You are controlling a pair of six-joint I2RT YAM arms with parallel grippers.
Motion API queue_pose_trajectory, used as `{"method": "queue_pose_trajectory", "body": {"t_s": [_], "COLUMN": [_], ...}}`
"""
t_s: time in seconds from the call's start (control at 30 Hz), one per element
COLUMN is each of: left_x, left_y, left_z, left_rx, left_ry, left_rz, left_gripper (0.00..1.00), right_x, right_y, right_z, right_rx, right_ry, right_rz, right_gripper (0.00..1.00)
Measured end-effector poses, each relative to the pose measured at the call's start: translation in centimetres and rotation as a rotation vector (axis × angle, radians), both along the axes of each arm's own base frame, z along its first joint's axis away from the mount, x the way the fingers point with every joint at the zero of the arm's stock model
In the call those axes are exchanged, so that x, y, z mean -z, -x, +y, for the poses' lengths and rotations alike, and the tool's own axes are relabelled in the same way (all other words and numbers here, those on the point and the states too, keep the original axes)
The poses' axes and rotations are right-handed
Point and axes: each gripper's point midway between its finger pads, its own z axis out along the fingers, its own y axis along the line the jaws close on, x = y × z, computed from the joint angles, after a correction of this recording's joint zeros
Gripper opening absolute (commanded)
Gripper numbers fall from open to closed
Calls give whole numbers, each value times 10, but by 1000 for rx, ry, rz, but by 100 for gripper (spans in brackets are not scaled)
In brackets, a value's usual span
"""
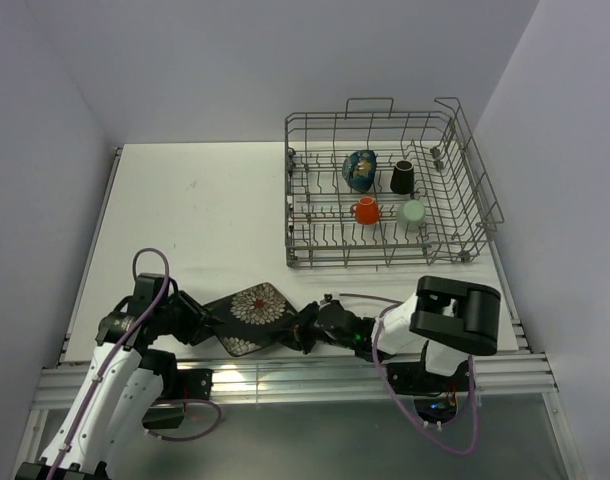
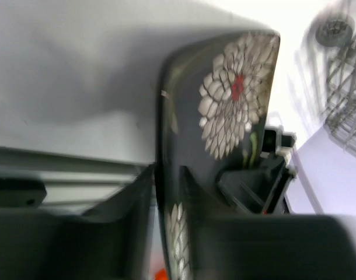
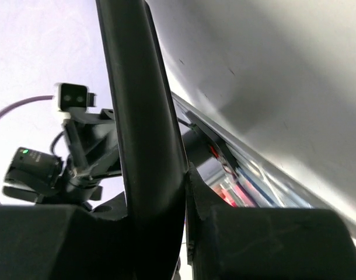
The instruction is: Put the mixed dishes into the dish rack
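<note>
Top view: you get bright, even overhead light. The white table [image 1: 185,200] is clean and sharp. There are faint soft shadows under the dish rack [image 1: 385,258] wires and darker ones beneath both arms. A glare streak lies on the metal rail [image 1: 255,378].

Left wrist: soft all over. The dark square plate [image 2: 236,99] has smeared petals. The left gripper's fingers [image 2: 79,245] are a black, featureless blur. The rack at your upper right is washed out and defocused. A broad grey shadow lies on the table.

Right wrist: harsh contrast. The plate [image 3: 143,116] is nearly a silhouette with a thin sheen along it. The right gripper's fingers [image 3: 271,245] are underexposed.
</note>
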Motion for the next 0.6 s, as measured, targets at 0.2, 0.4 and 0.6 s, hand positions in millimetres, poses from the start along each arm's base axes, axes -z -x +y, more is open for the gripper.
{"method": "queue_pose_trajectory", "body": {"t_s": [0.2,0.4,0.6], "left_x": [-39,-94,-152], "left_y": [4,-1,-14], "left_z": [-14,-7,9], "left_rx": [49,47,8], "left_ry": [81,45,-46], "left_rz": [-11,-104,-238], "left_gripper": [99,99,99], "right_x": [-4,-5,-17], "right_y": [14,28,36], "right_z": [-20,-37,-36], "right_rx": [-39,-95,-217], "right_ry": [71,167,292], "right_rz": [34,61,-19], "right_gripper": [0,0,0]}}
